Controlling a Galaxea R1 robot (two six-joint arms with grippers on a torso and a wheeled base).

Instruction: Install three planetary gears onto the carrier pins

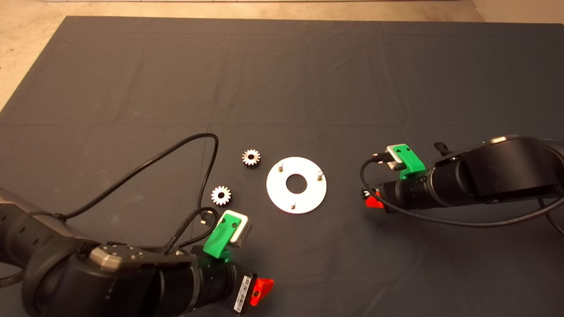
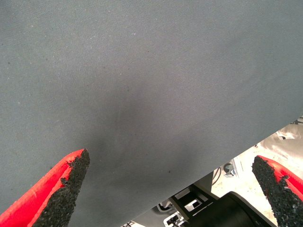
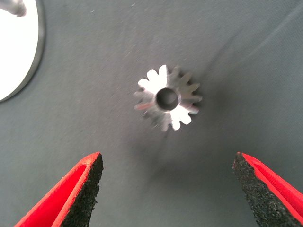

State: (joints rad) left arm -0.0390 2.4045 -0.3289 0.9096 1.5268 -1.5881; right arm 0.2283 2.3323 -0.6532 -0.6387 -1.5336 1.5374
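a dark mat covers the table, pale floor beyond. a gear lies flat just ahead of the right gripper, fingers apart, beside the disc. left gripper waits, spread.

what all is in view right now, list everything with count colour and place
planetary gears: 3, shiny silver; two flat on the mat left of the disc, one right of the disc, below the right gripper
carrier disc: 1, silver, round with a central hole, mid mat
carrier pins: 3, silver, upright on the disc, all bare
mat: 1, dark grey, covering the table
floor: pale, beyond the mat's far left edge
left gripper: 1, green with red fingers, open, over bare mat at the lower left
right gripper: 1, green with red fingers, open, above the third gear
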